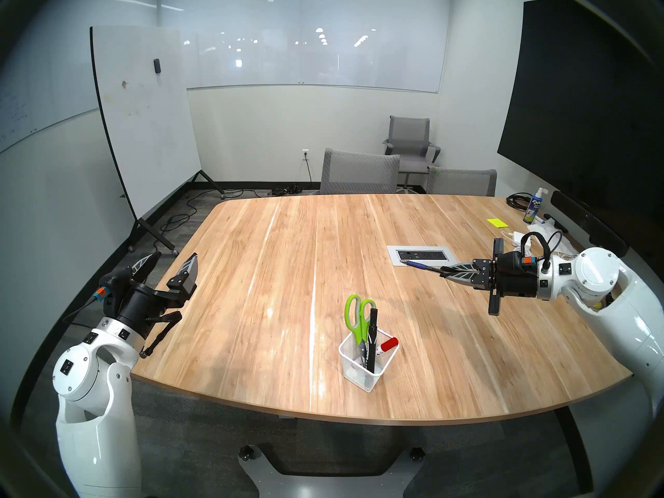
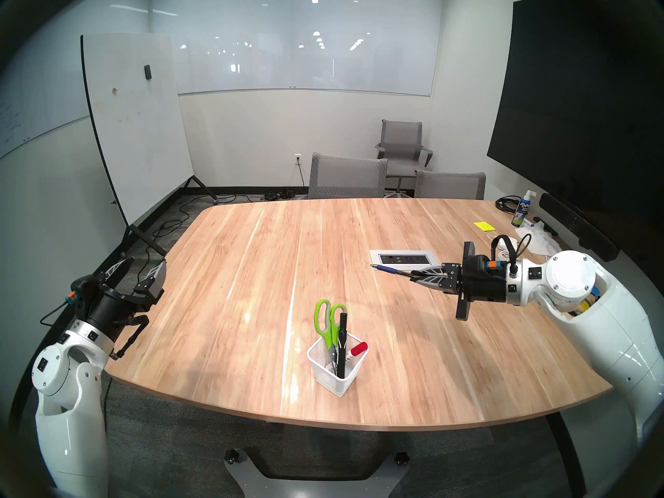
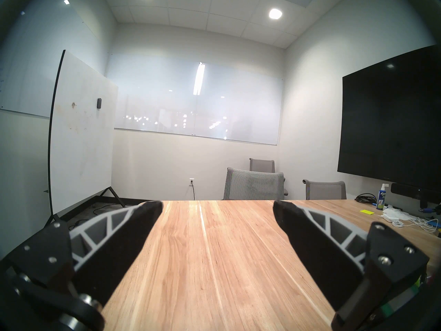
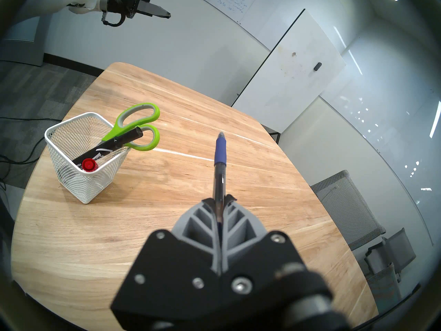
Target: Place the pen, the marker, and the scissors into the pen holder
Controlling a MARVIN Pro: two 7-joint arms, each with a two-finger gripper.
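Now: One Pen Held, Three Items in the Holder

We count one pen (image 4: 219, 170) pinched in the right gripper (image 4: 219, 200) above the table (image 1: 251, 271). One scissors (image 1: 357, 315), one black marker (image 1: 372, 337) and one red-capped marker (image 1: 388, 344) stand in the pen holder (image 1: 366, 377). Left gripper (image 3: 217, 210): jaws spread, empty.

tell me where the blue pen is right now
The pen is clamped in the right gripper, held in the air over the table's right side in the head views, up and right of the pen holder, not in it.

text: "EXPO" on spray bottle (image 1: 532, 209) label | white lettering on black marker (image 4: 102, 153): unreadable | handwriting on wall whiteboard (image 4: 229, 1): illegible
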